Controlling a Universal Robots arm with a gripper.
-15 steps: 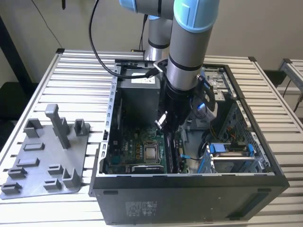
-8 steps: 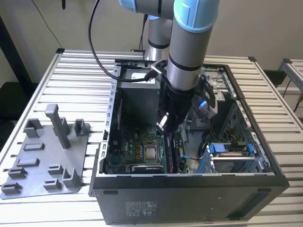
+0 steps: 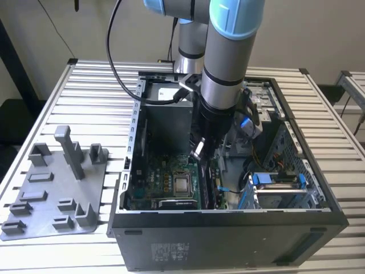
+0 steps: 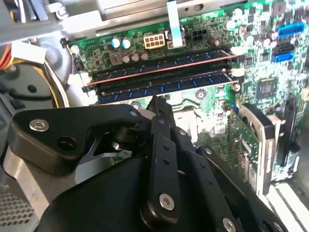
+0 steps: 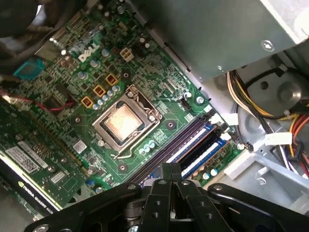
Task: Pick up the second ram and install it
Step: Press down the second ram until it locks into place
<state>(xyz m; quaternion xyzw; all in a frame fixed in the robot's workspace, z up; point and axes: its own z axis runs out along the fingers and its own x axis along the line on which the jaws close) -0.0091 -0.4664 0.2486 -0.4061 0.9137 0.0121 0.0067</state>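
Install looks mostly done: both DIMM slots on the motherboard (image 5: pixel 72 96) carry sticks, lying side by side past the CPU socket (image 5: pixel 126 121). The second ram (image 4: pixel 159 88) lies in the slot nearer the socket; whether its latches are clicked I cannot tell. Gripper (image 4: pixel 157 100) sits just over it, fingers pressed together, holding nothing, tips right beside the stick's edge

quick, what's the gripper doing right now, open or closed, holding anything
Gripper: shut, fingers together and holding nothing, tips just above the RAM slots on the motherboard, inside the computer case.
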